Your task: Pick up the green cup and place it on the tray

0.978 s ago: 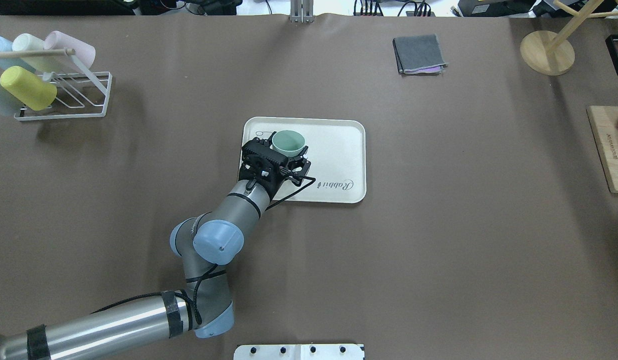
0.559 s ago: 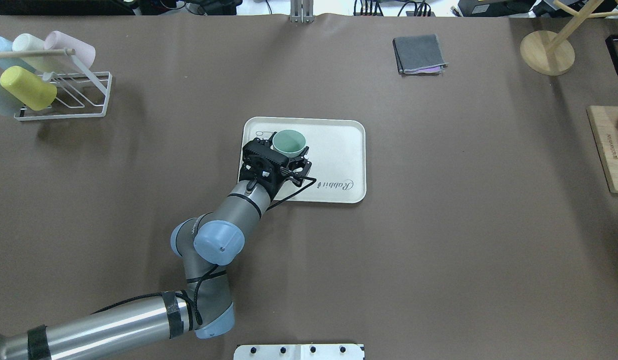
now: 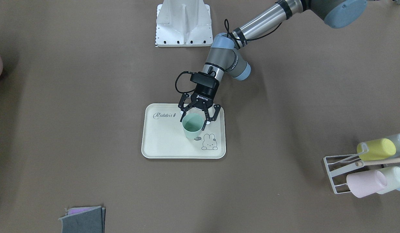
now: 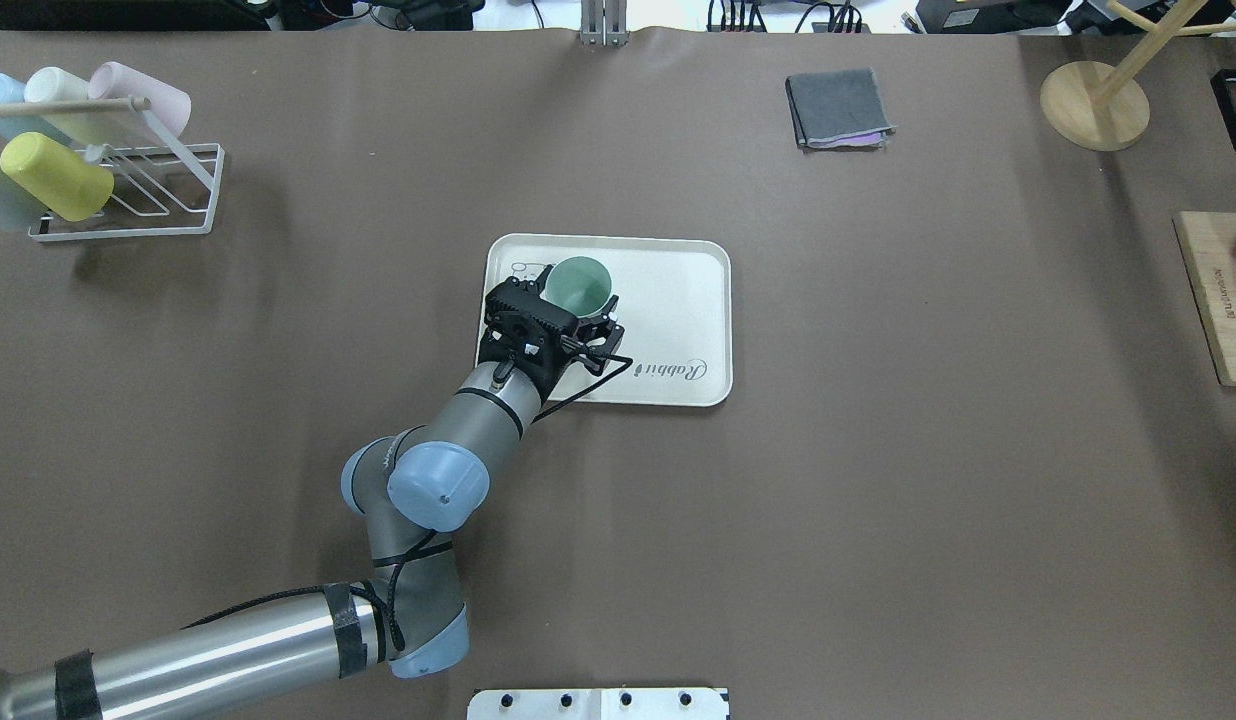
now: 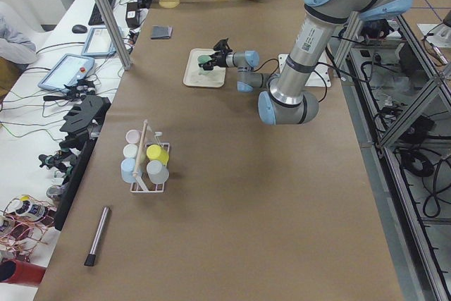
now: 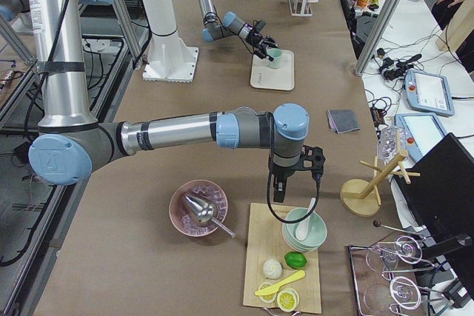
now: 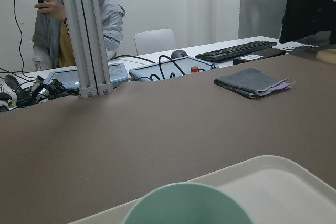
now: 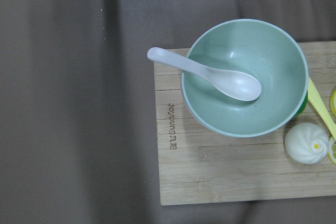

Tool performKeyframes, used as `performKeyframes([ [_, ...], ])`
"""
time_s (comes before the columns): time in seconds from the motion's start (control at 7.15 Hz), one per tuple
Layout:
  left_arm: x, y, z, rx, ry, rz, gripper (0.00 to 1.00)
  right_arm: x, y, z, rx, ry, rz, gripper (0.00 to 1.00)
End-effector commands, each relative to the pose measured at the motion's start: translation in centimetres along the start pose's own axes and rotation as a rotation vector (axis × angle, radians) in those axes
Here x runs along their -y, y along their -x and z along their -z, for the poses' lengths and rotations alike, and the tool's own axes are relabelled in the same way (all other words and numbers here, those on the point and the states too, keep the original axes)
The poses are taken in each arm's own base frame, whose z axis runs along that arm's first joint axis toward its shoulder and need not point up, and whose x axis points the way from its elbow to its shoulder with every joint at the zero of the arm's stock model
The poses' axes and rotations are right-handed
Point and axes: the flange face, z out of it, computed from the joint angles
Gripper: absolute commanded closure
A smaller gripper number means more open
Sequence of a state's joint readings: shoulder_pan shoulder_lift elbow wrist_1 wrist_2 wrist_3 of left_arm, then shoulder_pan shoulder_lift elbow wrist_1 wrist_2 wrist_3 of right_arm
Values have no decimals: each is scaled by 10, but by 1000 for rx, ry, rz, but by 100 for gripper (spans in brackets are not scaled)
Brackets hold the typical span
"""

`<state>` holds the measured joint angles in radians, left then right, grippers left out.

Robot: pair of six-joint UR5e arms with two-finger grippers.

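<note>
Green cup (image 3: pixel 192 125) between parted jaws

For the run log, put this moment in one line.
mint-green plastic cup: upright on cream rectangular plastic tray | left gripper: open around it

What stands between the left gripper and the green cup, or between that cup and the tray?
Nothing visible does. The small mint-green plastic cup already stands upright on the cream rectangular plastic tray. The left gripper has its fingers spread either side of the rim, with no other object between.
</note>
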<state>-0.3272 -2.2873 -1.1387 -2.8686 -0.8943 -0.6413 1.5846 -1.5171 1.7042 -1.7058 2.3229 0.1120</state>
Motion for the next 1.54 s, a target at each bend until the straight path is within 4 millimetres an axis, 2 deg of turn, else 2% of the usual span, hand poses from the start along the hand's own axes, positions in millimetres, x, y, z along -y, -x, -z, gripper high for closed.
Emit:
performKeyframes([
  [0.0,7,-2,2,-7,-9,6,3,0,0,0,1,0,0,0],
  [0.28,29,-6,8,-25,-41,27,2,-1,3,3,0,-7,6,0],
  [0.56,70,-6,20,-33,-70,9,2,-2,3,4,-1,-7,6,0],
  [0.7,81,4,28,-29,-61,0,2,-2,4,4,1,-9,8,0],
  [0.84,95,28,32,-48,-48,-4,2,-2,5,5,-1,-11,10,0],
  [0.98,108,68,32,-61,-21,-13,2,-2,6,7,-2,-14,13,0],
  [1.12,114,98,36,-43,15,-29,2,-2,6,7,-2,-15,14,0],
  [1.26,125,124,46,-9,58,-38,2,-2,6,7,-2,-15,14,0],
  [1.4,146,152,57,9,120,-36,2,-2,6,7,-2,-15,14,0],
])
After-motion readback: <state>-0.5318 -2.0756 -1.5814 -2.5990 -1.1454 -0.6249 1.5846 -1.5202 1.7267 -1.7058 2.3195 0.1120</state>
